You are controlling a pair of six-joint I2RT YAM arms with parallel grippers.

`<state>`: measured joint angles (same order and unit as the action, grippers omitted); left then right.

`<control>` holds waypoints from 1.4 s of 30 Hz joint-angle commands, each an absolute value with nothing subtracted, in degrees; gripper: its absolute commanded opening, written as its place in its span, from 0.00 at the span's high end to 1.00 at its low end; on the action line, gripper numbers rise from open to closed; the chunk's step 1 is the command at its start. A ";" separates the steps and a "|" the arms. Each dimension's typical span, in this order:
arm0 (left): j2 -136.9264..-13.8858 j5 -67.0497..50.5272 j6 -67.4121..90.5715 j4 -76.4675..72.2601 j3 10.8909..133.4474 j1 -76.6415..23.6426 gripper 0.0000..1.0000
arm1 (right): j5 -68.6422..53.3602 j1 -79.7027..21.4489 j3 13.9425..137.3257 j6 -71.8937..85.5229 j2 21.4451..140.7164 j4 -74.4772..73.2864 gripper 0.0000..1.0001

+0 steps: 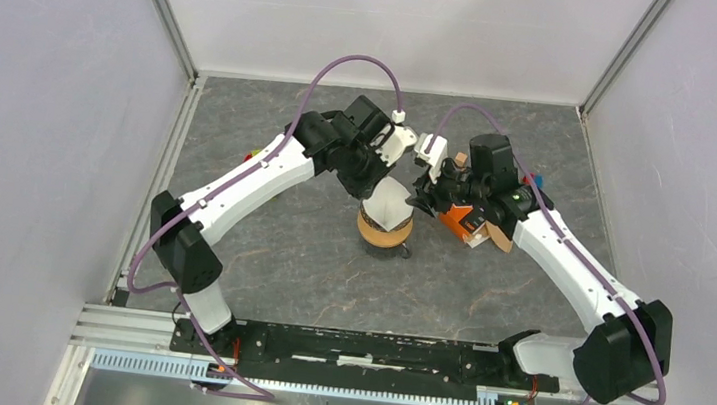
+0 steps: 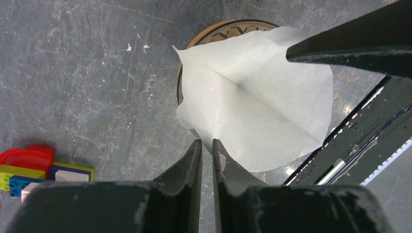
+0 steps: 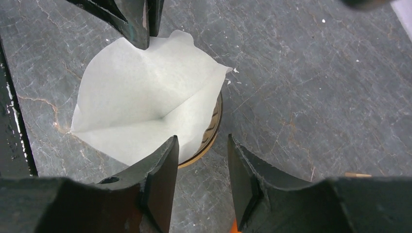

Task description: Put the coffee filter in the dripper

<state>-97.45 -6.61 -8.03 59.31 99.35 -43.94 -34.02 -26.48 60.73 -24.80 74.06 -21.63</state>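
Note:
The coffee filter (image 1: pixel 389 206) is a white paper cone, spread open and resting on a round tan-rimmed stand (image 1: pixel 383 233) at the table's middle. Of the dripper, only a strip of dark ribbed wall (image 2: pixel 233 30) shows inside the tan rim; the filter (image 2: pixel 252 97) covers the rest. My left gripper (image 2: pixel 207 141) is at the filter's far-left rim, its jaws closed to a thin slit on the paper's edge. My right gripper (image 3: pixel 201 141) is open and empty, low beside the filter's (image 3: pixel 145 92) right edge, one finger (image 3: pixel 163 160) over the paper.
An orange box (image 1: pixel 463 222) lies under the right arm, with a small wooden block (image 1: pixel 460 160) behind it. Coloured toy bricks (image 2: pixel 29 170) lie to the left of the stand. Grey walls enclose the table on three sides.

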 commanded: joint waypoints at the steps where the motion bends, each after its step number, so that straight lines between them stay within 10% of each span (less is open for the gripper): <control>1: -98.19 -9.51 -9.33 57.68 98.23 -44.11 0.82 | -35.14 -26.46 60.33 -24.21 74.93 -20.84 0.54; 26: -100.55 -10.33 -9.87 57.39 96.77 -44.12 0.93 | -34.98 -26.62 57.52 -23.69 75.46 -18.68 0.63; 42: -98.79 -9.65 -10.99 57.49 97.81 -44.10 0.70 | -35.33 -26.72 61.75 -24.42 75.17 -21.28 0.50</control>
